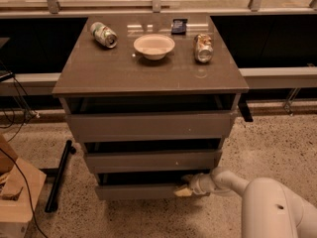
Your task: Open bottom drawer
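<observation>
A: Entry: open bottom drawer. Where is the gripper?

B: Low, at the right end of the bottom drawer, against the upper edge of its front. The arm comes in from the lower right, close to the floor.

A: Open or closed?

B: Partly open. The pale tip sits right at the front's edge.

A: And the drawer itself?

B: Lowest of three in the cabinet, under the middle drawer, with a dark gap between the two fronts. Flat front, no handle.

A: The relation that matters?

B: The front's long axis runs left to right across the view, and nearly all of it lies to the left of the gripper. The drawer body lies behind the gripper. My reading: the pull goes straight out toward the camera, square to that axis.

A: Risk?

B: An off-centre hold at the right end could skew the drawer on its runners
</observation>
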Robot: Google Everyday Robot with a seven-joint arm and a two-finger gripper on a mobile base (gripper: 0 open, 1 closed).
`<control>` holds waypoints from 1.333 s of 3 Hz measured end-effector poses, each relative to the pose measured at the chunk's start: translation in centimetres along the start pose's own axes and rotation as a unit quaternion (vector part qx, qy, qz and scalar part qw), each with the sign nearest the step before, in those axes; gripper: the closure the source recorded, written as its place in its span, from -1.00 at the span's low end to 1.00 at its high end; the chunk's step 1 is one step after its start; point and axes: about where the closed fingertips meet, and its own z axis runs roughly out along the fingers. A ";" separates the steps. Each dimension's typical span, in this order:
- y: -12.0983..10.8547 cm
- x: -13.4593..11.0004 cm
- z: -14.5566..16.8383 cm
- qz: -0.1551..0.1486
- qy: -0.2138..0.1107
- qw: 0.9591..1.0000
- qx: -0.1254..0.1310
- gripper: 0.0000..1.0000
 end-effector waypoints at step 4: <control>1.9 2.5 -0.4 -0.003 0.065 0.998 -0.019 -1.00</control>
